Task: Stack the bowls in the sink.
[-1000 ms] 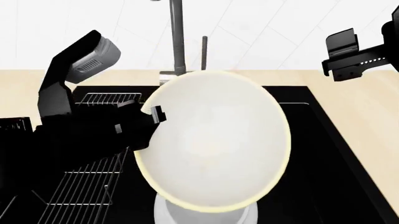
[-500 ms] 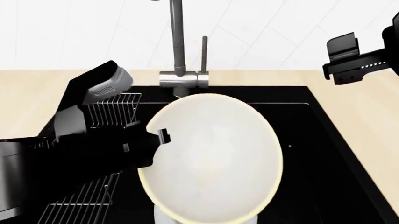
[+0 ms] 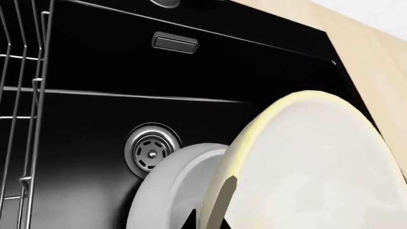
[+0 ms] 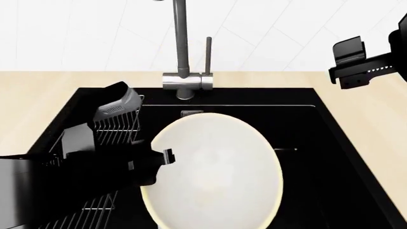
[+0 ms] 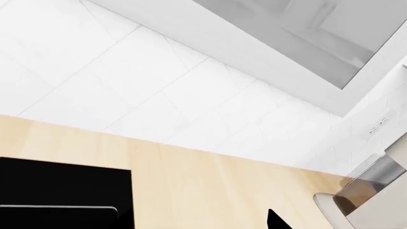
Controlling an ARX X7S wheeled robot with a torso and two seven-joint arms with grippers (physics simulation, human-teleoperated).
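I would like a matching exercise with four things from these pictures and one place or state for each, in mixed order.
Things:
1. cream-white bowl
2. plain white bowl
3. right claw
4. faucet

Places or states:
a. raised above the wooden counter, holding nothing
b. standing behind the sink
c. held at its rim by the left claw
d. in the basin beside the drain

Pairs: 1-c, 2-d, 3-a, 4-b

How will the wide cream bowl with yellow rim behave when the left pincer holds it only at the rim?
The cream bowl looks glossy, so it may slip. It seems rigid, since its rim keeps shape. Held at one edge by the left pincer, it hangs tilted over the white bowl and may swing or pivot.
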